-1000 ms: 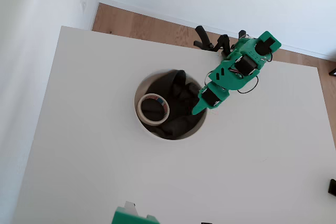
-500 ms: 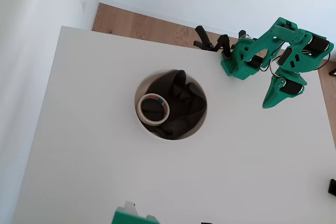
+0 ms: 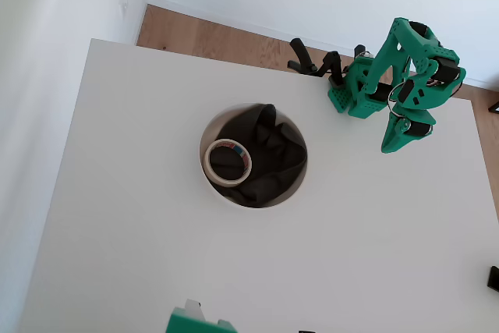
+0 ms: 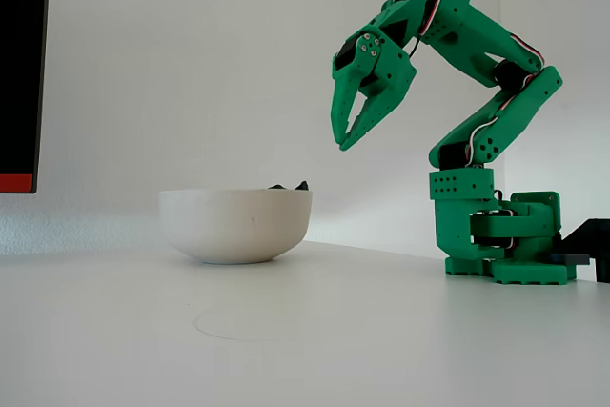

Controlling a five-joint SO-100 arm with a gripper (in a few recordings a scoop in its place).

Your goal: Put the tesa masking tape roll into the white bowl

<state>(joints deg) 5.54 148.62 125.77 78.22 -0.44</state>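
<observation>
The tesa masking tape roll (image 3: 208,162) lies flat inside the white bowl (image 3: 234,201) on its left side, resting on dark cloth (image 3: 273,157). My green gripper (image 3: 388,146) hangs to the right of the bowl, near the arm's base (image 3: 351,95), well apart from the tape. In the fixed view the gripper (image 4: 339,144) points down, raised high above the table and to the right of the bowl (image 4: 234,226). Its fingertips meet with nothing between them. The bowl wall hides the tape in that view.
The white table (image 3: 156,271) spreads wide around the bowl. Black clamps (image 3: 312,60) sit at its far edge by the base. A green object (image 3: 195,322) pokes in at the near edge. A wall (image 3: 47,76) runs along the left.
The arm pulled away from the bowl's right rim, swung out to the right, then drew back a little toward its base. The tape stayed put in the bowl.
</observation>
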